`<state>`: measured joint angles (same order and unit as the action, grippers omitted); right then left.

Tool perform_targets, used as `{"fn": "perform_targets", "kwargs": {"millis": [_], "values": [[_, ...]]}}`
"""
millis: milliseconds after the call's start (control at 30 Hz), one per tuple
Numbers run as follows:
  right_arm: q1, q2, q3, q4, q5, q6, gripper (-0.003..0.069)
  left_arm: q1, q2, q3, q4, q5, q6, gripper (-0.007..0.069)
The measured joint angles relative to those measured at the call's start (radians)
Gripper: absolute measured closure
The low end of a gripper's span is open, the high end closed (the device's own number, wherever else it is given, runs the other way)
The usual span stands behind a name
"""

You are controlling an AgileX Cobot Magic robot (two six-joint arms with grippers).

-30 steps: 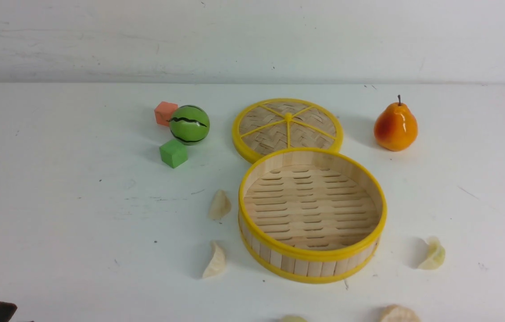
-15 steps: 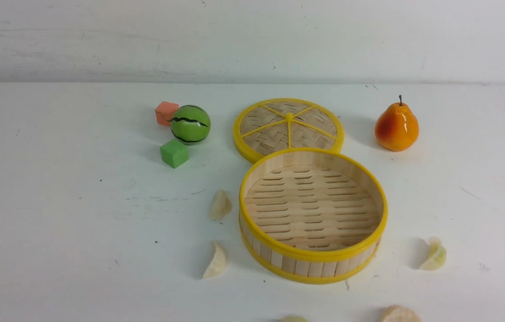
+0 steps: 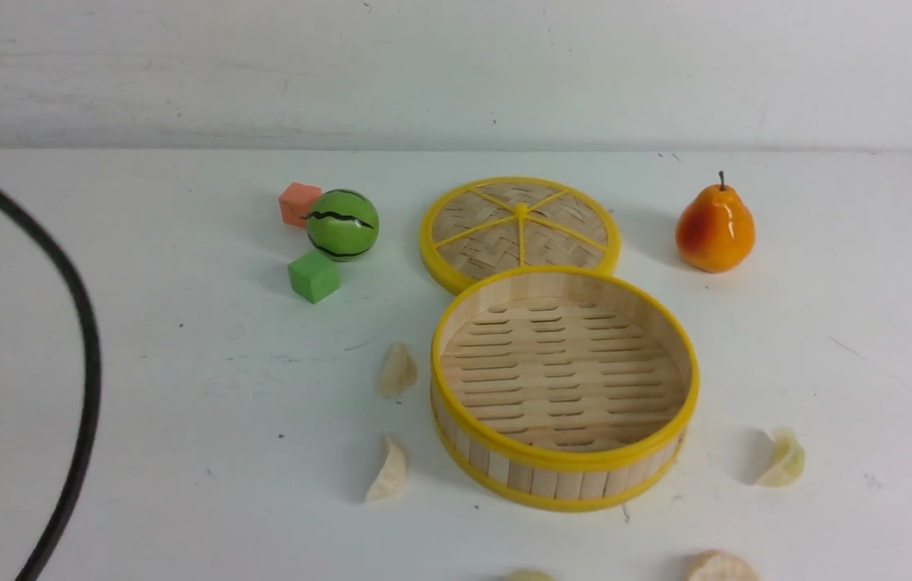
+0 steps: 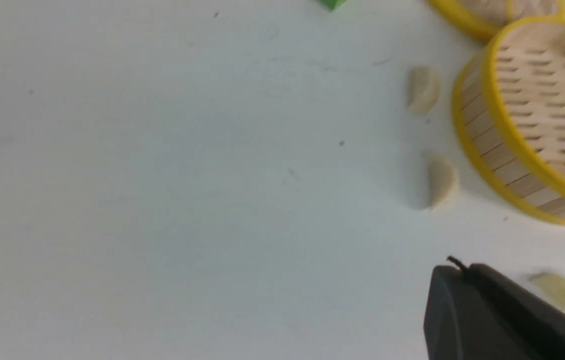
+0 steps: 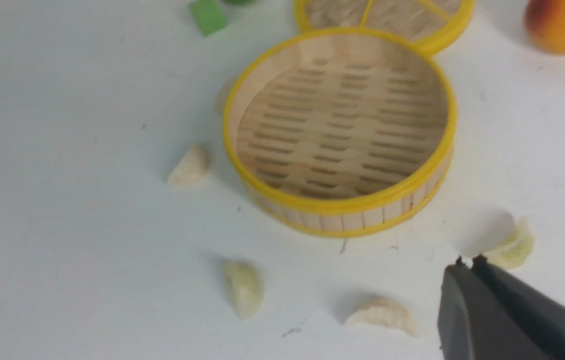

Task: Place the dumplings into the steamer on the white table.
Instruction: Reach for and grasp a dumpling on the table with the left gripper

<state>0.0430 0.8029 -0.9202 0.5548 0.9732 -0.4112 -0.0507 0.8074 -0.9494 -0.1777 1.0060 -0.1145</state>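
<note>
The steamer [image 3: 561, 478] stands empty near the middle of the white table [image 3: 141, 452]. Several dumplings lie round it: two to its left [image 3: 397, 369] [image 3: 390, 472], one to its right [image 3: 784, 460], two at the front edge of the view [image 3: 721, 566] [image 3: 529, 575]. In the left wrist view my left gripper [image 4: 457, 267] is shut and empty, high above the table. My right gripper [image 5: 467, 262] is also shut on nothing, its tips high above the table.
The woven lid [image 3: 520, 230] lies flat behind the steamer. An orange pear [image 3: 714, 230] stands at the back right. A watermelon ball [image 3: 343, 224], a green cube [image 3: 313, 276] and an orange cube [image 3: 299, 202] sit at the back left. A black cable [image 3: 85, 363] arcs across the left.
A black cable has swung into the left of the front view and a dark piece now shows at the right edge. The dark tip at the lower left corner is gone. Steamer and dumplings are unmoved.
</note>
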Motion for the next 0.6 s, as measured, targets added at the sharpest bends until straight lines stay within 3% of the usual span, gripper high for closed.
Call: {"fn": "perform_targets", "kwargs": {"millis": [100,133,233,367,500,600], "values": [[0.115,0.05,-0.008,-0.075,0.039,0.001,0.0675,-0.048,0.108,-0.063,0.028,0.05,-0.021,0.0638],[0.198,0.077,-0.009,-0.141,0.07,0.022,0.0674,-0.085,0.184,-0.107,0.037,0.07,-0.025,0.0638],[0.322,0.117,-0.009,-0.265,0.127,0.102,0.0673,-0.147,0.32,-0.192,0.053,0.107,-0.026,0.0631],[0.393,0.149,-0.009,-0.372,0.174,0.185,0.0673,-0.201,0.494,-0.314,0.069,0.15,-0.027,0.0571],[0.407,0.156,-0.01,-0.404,0.181,0.211,0.067,-0.24,0.675,-0.451,0.072,0.182,-0.034,0.0414],[0.407,0.156,-0.01,-0.406,0.181,0.214,0.0669,-0.281,0.835,-0.576,0.073,0.198,-0.025,0.0233]]}}
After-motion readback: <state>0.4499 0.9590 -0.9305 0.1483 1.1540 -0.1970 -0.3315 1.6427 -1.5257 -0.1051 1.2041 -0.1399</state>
